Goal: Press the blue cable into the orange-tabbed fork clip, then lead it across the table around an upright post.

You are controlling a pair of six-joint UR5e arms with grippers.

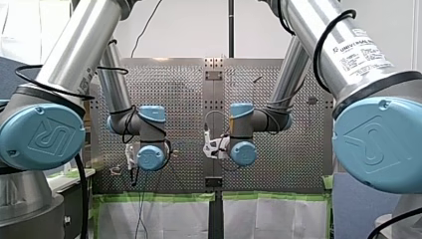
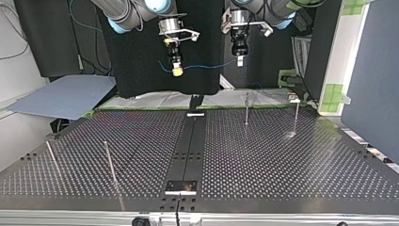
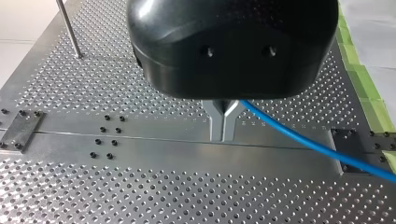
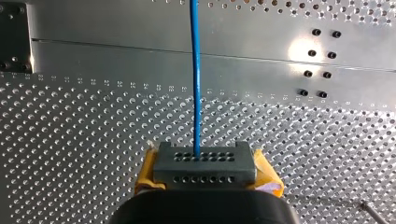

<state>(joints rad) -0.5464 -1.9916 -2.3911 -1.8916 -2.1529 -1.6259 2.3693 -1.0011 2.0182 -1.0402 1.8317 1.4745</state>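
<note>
The blue cable (image 2: 207,66) hangs in the air between my two grippers, high above the perforated table (image 2: 282,165). My left gripper (image 3: 223,135), black with metal fingers, is shut on the blue cable (image 3: 303,140), which leads away to one side over the plate. It shows at the top view's right (image 2: 239,60). My right gripper (image 4: 205,161), with yellow pads on either side of a grey holed block, is shut on the blue cable (image 4: 195,84), which runs straight ahead from it. It hangs at the top view's left (image 2: 177,71). I see no orange-tabbed clip plainly.
Thin upright posts stand on the table: two at the far right of the top view (image 2: 246,109) (image 2: 296,115), two at the near left (image 2: 109,160) (image 2: 51,157). A dark strip (image 2: 193,141) runs down the table's middle. A small fixture (image 2: 292,97) sits at the far right edge.
</note>
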